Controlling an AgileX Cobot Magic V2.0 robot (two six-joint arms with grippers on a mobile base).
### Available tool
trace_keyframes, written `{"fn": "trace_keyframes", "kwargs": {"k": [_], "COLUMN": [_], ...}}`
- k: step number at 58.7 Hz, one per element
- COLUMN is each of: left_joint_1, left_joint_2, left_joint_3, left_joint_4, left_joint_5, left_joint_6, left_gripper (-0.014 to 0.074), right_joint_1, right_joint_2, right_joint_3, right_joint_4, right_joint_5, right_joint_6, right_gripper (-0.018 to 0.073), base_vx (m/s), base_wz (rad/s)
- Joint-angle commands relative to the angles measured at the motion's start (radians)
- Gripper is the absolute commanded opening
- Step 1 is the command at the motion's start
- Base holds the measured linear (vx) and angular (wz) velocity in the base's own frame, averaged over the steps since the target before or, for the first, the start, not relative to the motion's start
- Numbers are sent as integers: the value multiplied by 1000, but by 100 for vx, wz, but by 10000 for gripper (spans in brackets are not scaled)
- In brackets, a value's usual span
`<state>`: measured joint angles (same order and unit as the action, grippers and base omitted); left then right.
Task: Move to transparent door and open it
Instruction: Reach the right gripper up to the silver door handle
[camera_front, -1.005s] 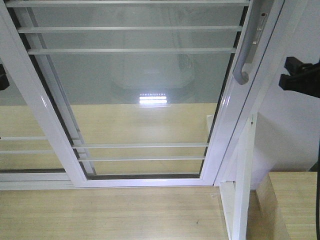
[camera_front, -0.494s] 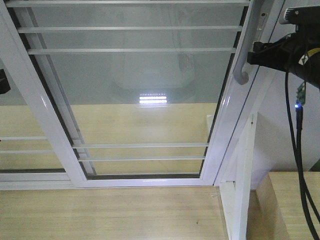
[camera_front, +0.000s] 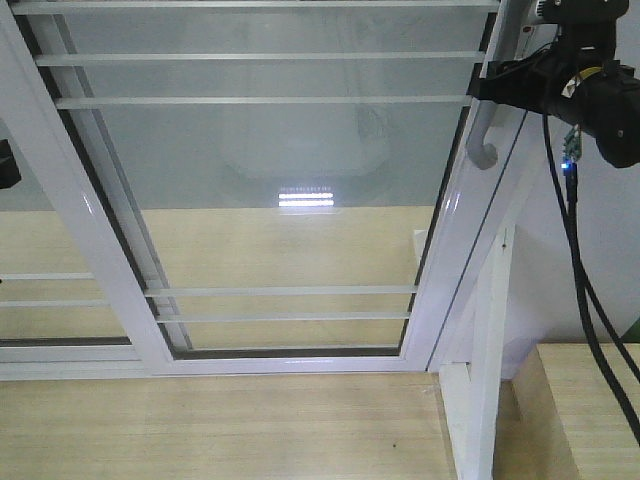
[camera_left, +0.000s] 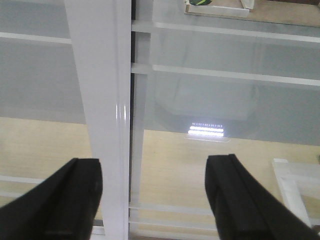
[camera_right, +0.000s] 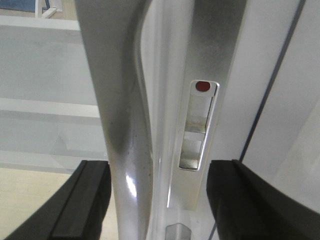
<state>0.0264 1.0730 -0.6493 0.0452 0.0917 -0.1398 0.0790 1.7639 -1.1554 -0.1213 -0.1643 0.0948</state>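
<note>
Front-facing view: the transparent door (camera_front: 270, 190) fills most of the frame, its clear glass crossed by thin white horizontal bars (camera_front: 265, 57) and held in a glossy white frame whose right stile (camera_front: 452, 240) slants up toward the top right corner. On that stile sits the curved grey pull handle (camera_front: 484, 140), its lower end hooking outward. The right gripper (camera_front: 490, 85), black and carried on a dark arm with cables (camera_front: 585, 290) hanging from it, is at the handle's upper part. From the right wrist view the handle (camera_right: 117, 115) runs up between the two black fingers (camera_right: 82, 200), which stand apart on either side of it and of the white stile; contact with the handle cannot be told. Just beside the handle a slim metal latch plate (camera_right: 197, 125) with a red dot is set into the stile. The left gripper (camera_left: 152, 200) is spread wide in front of the door's other white stile (camera_left: 102, 100), holding nothing, with a bright lamp reflection (camera_left: 207, 130) in the glass between its fingers. Pale wooden flooring (camera_front: 220, 425) lies below the door frame.
</note>
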Motion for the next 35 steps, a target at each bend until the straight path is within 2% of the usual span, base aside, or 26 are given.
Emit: {"fn": "trace_keyframes", "kwargs": {"k": [1,12,18,25,35], "left_joint_1": [2,2,2,2,2], "left_joint_2": [-14,-14,-14,-14,-14], "left_joint_3": [-36,-36,-36,-36,-36], "left_joint_4": [-8,-8,-10,-10,-10], "left_joint_5": [-72,-72,-72,-72,-72], "left_joint_6": [-8,-8,-8,-8,-8], "left_gripper": [559,559,559,559,559], "right_joint_1": [20,48,49,49,49], "right_joint_2": [-26,16,29,29,29], "right_joint_3": [-55,-90,-92,-92,-92], "right_joint_4": [-8,-3,-3,1,2], "right_joint_5": [-93,-105,-106,-103,-108], "right_joint_6": [-3,0,-1,-1,0], "right_gripper": [495,486,437,327,123], "base_vx": [0,0,0,0,0], "base_wz": [0,0,0,0,0]}}
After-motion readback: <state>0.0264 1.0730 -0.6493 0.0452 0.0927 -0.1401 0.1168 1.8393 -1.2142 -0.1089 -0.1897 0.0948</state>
